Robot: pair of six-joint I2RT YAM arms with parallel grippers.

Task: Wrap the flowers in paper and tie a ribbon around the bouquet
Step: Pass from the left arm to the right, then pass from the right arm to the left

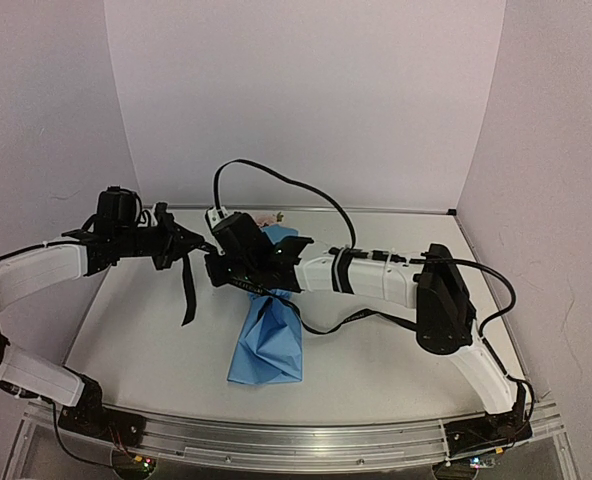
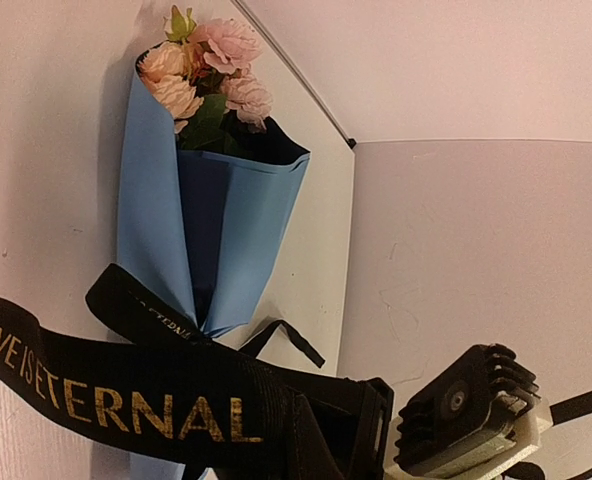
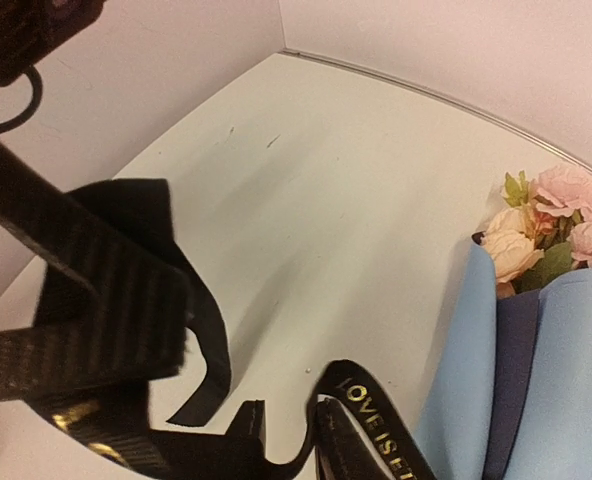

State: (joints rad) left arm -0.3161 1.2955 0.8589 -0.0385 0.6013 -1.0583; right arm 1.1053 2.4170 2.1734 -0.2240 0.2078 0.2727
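Light blue paper-cone bouquet (image 1: pixel 271 345), pale pink rose heads (image 2: pixel 216 60) at far end, lies flat on white table (image 1: pixel 376 365). Long black fabric ribbon (image 2: pixel 126 400) w/ gold lettering crosses bouquet's narrow waist. L gripper (image 1: pixel 189 245), left of bouquet, pinches ribbon. R gripper (image 1: pixel 224 268) above bouquet's upper part; grip state can't tell.

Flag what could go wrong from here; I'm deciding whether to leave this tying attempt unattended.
1. The ribbon looks only looped around the bouquet, with no knot visible. A pull from the left gripper, shut on it, may drag the bundle or slip the loop off.
2. The paper overlap seems held by nothing else, so it could spring open.
3. The right gripper sits close to the left one above the bouquet and might snag slack ribbon.
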